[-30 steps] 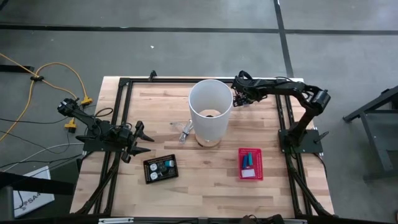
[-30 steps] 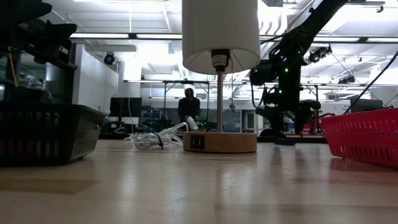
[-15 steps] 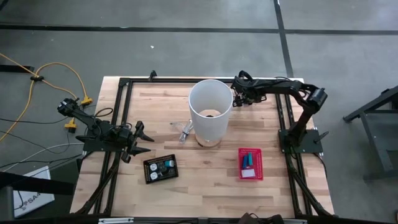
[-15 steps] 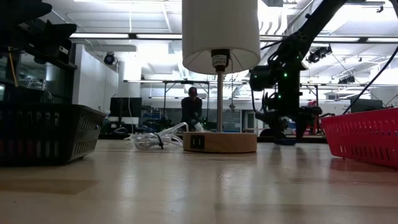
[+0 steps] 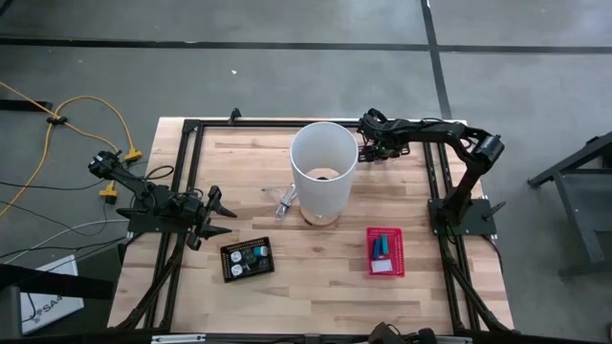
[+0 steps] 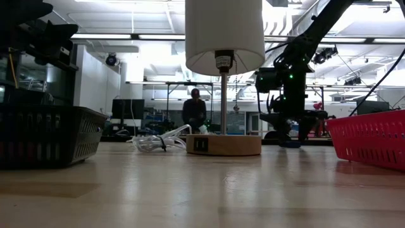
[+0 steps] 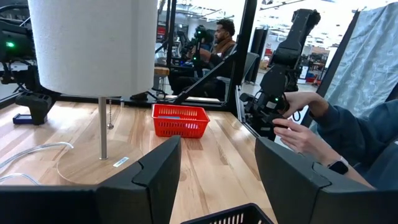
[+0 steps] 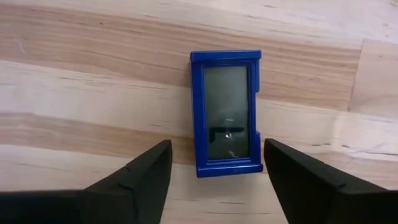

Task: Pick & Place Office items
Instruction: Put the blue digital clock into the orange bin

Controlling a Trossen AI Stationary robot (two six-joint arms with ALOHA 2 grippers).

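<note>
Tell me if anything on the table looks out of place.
One item stands out: a flat blue-framed rectangular piece lies alone on the bare wooden table, outside any container, behind the white-shaded lamp. The open right gripper hovers over it.

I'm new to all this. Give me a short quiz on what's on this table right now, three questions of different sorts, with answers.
1. True or false: the right gripper is open above a blue-framed piece lying flat on the table.
2. Which holds office items near the right arm's base? A. red basket B. black tray C. lamp
3. Fill in: the left gripper, open and holding nothing, sits by the table's ____ edge in the high view.

Key: 1 true; 2 A; 3 left.
</note>
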